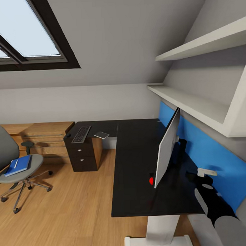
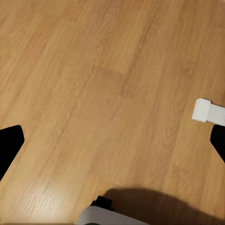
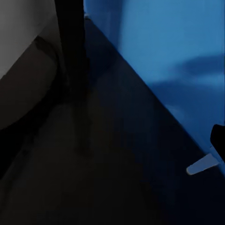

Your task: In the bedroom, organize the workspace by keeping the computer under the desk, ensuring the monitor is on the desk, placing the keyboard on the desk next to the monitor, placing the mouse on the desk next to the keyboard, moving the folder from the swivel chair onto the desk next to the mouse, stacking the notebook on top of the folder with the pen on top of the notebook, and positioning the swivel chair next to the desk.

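We are reaching our right gripper, jaw state unclear, behind the monitor, risking tipping it off the desk.

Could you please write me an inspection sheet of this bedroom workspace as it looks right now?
Surface: black L-shaped desk, mostly bare near the robot.
Job's things: monitor upright on the desk by the blue wall panel; keyboard and notebook on the far wing over the drawers; folder with the pen on the swivel chair, which stands apart from the desk.
Clutter: nothing seen.
Claws: right claw behind the monitor, state unclear; left claw's fingertips spread wide over the wood floor, holding nothing.
Cables: nothing seen.
Surroundings: skylight, white shelves, light-wood chest.
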{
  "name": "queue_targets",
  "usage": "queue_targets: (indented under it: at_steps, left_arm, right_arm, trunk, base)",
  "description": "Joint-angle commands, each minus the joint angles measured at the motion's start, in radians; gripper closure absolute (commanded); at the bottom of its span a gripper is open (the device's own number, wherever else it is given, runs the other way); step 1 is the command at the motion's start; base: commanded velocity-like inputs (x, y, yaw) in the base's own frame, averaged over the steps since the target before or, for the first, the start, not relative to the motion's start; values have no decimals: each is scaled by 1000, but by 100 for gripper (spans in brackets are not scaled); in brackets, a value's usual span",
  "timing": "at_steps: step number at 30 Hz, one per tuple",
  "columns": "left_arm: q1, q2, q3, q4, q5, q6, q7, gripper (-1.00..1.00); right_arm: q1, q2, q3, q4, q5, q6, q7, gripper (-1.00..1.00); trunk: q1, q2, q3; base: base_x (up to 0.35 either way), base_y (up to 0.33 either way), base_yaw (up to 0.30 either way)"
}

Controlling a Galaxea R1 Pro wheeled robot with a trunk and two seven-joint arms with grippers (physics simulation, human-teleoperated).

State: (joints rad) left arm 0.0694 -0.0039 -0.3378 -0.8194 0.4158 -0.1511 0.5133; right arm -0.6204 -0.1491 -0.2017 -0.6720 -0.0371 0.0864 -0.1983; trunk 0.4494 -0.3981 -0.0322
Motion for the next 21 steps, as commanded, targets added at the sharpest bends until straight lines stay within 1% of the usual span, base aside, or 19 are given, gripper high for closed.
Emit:
queue_targets:
  at_steps: [1, 2, 3, 5, 7, 8, 9, 10, 11, 12, 14, 15, 16, 17, 18, 19, 20, 21]
  left_arm:
    - [0, 1, -3, -1, 11, -7, 4, -100]
    - [0, 1, -1, -1, 11, -7, 4, -100]
    - [0, 1, 0, -1, 11, -8, 4, -100]
    - [0, 1, 0, -1, 11, -8, 4, -100]
    - [0, 1, -1, -1, 11, -9, 4, -100]
    - [0, 1, -1, -1, 11, -10, 4, -100]
    - [0, 1, -1, -1, 10, -9, 3, -100]
    - [0, 1, -1, -1, 10, -9, 2, -100]
    - [0, 1, -1, -1, 10, -9, 2, -100]
    - [0, 0, -1, -1, 10, -9, 1, -100]
    - [0, 0, -1, -1, 9, -9, 1, -100]
    - [0, 0, -1, -1, 8, -9, 1, -100]
    - [0, 0, -1, -1, 8, -9, 1, -100]
    - [0, -1, -1, -1, 8, -8, 1, -100]
    - [0, -1, -1, -1, 8, -8, 1, -100]
    - [0, -1, -1, -1, 8, -8, 1, -100]
    - [0, -1, -1, -1, 8, -8, 1, -100]
    - [0, -1, -1, -1, 8, -8, 1, -100]
  right_arm:
    - [37, 11, 1, -94, -19, 63, -4, -100]
    - [110, 35, 2, -250, -34, 137, -5, -100]
    - [188, 69, 3, -395, -40, 189, -7, -100]
    - [236, 98, 4, -486, -40, 216, -8, -100]
    - [306, 151, 7, -630, -38, 249, -9, -100]
    - [326, 171, 14, -671, -35, 255, -10, -100]
    - [339, 186, 33, -693, -28, 258, -11, -100]
    - [344, 191, 47, -699, -23, 259, -12, -100]
    - [351, 199, 83, -707, -7, 260, -14, -100]
    - [353, 202, 102, -710, 1, 260, -17, -100]
    - [359, 209, 167, -723, 22, 259, -41, -100]
    - [360, 211, 188, -731, 27, 258, -60, -100]
    - [361, 213, 197, -735, 29, 257, -69, -100]
    - [362, 224, 264, -745, 34, 224, -116, -100]
    - [362, 228, 288, -746, 36, 202, -131, -100]
    - [362, 229, 299, -745, 37, 188, -139, -100]
    - [363, 230, 314, -741, 38, 156, -160, -100]
    - [363, 230, 321, -737, 38, 137, -172, -100]
  trunk:
    - [1, -2, -2]
    - [1, -2, -2]
    - [1, -2, -2]
    - [1, -2, -2]
    - [1, -2, -2]
    - [1, -2, -2]
    - [1, -2, -2]
    - [1, -2, -2]
    - [1, -2, -2]
    - [1, -2, -2]
    - [1, -2, -2]
    - [1, -2, -2]
    - [1, -2, -2]
    - [1, -2, -2]
    - [1, -2, -2]
    - [1, -2, -2]
    - [1, -2, -2]
    - [1, -2, -2]
  base:
    - [-47, 0, 0]
    - [-24, 0, 0]
    - [-12, 0, 0]
    - [-9, 0, 0]
    - [-4, 0, 0]
    - [-2, 0, 0]
    - [-1, 0, 0]
    - [-1, 0, 0]
    - [0, 0, 0]
    - [0, 0, 0]
    - [0, 0, 0]
    - [0, 0, 0]
    - [0, 0, 0]
    - [0, 0, 0]
    - [0, 0, 0]
    - [0, 0, 0]
    - [0, 0, 0]
    - [0, 0, 0]
